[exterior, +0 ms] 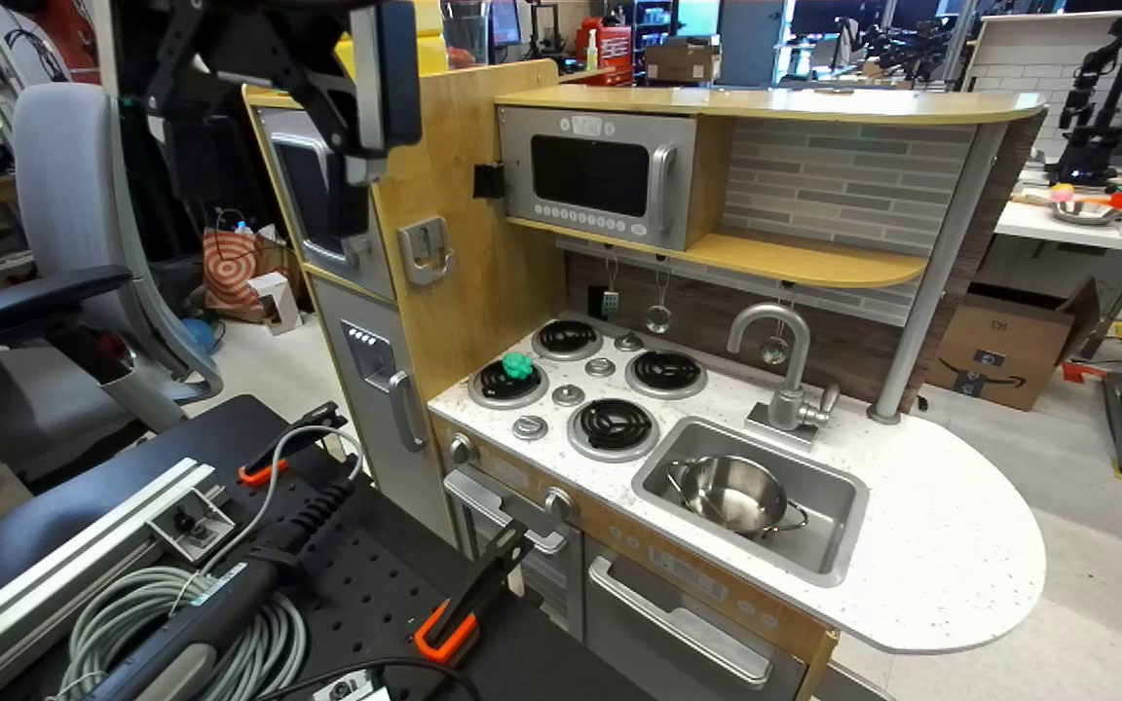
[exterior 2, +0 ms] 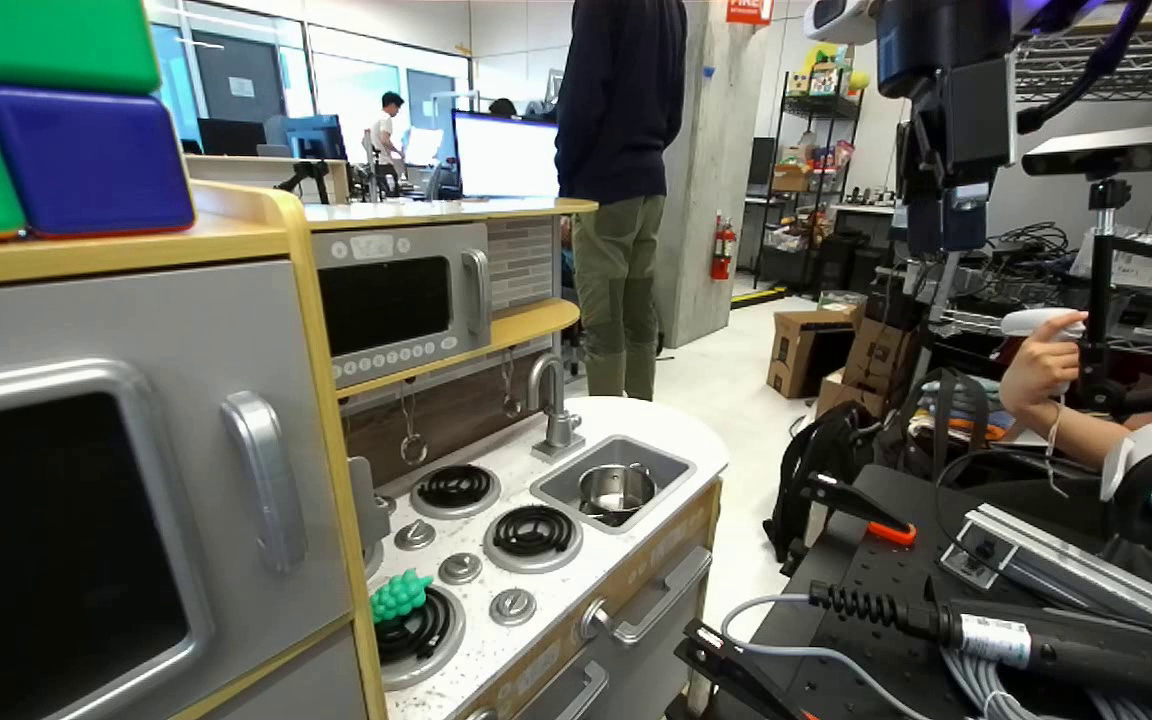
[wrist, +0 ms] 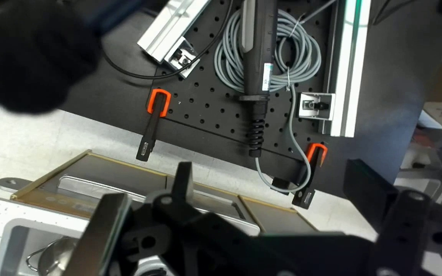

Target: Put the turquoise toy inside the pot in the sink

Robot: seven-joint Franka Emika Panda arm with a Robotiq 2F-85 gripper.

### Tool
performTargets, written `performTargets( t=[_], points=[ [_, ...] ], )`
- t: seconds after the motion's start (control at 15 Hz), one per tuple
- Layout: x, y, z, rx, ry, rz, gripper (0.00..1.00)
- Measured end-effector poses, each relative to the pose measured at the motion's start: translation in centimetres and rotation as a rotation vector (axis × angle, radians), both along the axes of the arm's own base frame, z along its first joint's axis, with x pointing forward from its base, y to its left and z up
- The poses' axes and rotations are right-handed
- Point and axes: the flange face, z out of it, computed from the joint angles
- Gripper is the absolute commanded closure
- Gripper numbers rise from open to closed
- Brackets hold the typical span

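Observation:
The turquoise toy, a bumpy green cluster, lies on a black stove burner near the tall cabinet in both exterior views (exterior: 517, 365) (exterior 2: 401, 595). The silver pot (exterior: 731, 492) stands upright in the grey sink (exterior: 848, 531); both also show in an exterior view, the pot (exterior 2: 616, 490) inside the sink (exterior 2: 676, 470). Part of the pot (wrist: 58, 255) shows at the lower left of the wrist view. My gripper (wrist: 278, 180) is open and empty, its fingers wide apart. It hangs high above the black table, away from the toy and pot, in both exterior views (exterior: 279, 161) (exterior 2: 944, 235).
The faucet (exterior: 790, 370) rises behind the sink. The microwave (exterior: 600, 175) and shelf overhang the stove's back. The tall cabinet (exterior: 483, 195) borders the burners. The black table (wrist: 213, 119) holds a coiled cable (wrist: 305, 57), metal rails and orange-tipped clamps (wrist: 152, 122).

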Motion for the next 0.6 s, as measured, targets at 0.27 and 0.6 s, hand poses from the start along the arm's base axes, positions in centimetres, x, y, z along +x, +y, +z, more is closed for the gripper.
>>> performTargets(
  t=[0.27, 0.6],
  points=[
    [1.05, -0.63, 0.13, -0.033, 0.087, 0.157, 0.0],
    [1.16, -0.47, 0.55, -0.097, 0.177, 0.239, 0.0]
  ],
)
